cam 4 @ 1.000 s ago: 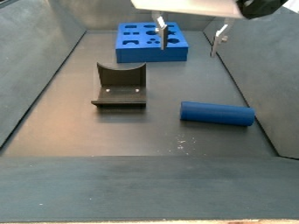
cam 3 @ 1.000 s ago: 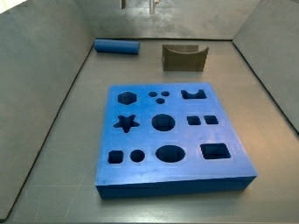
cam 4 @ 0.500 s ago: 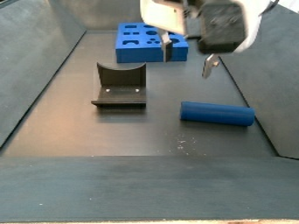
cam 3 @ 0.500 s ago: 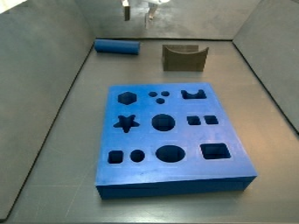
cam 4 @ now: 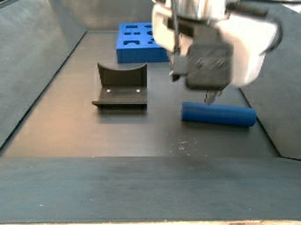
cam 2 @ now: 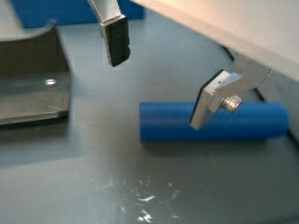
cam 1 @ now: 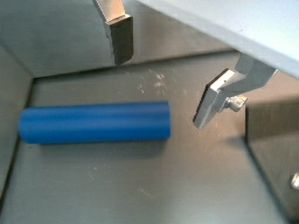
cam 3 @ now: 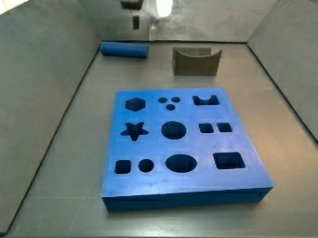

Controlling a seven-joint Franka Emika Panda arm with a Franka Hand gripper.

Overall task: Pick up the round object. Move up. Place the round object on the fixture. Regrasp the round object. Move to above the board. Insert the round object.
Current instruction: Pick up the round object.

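The peg point(cam 4: 219, 114) lies on the grey floor, ungrasped — the gripper point(cam 4: 195, 88) hangs just above it, fingers point(cam 1: 119, 38) spread wide with nothing between them. Beyond, the fixture point(cam 4: 120, 87) stands empty; farthest, the board point(cam 4: 148, 42) waits. Judging by this, every step remains — pickup first.

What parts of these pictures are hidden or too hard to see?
- The gripper hangs open above the round object; in both side views that peg's upper edge is in view.
- The board: its right part is behind the arm.
- The fixture: cut off by the picture's edge in a wrist view.
- The gripper: blurred and cut off in a side view.
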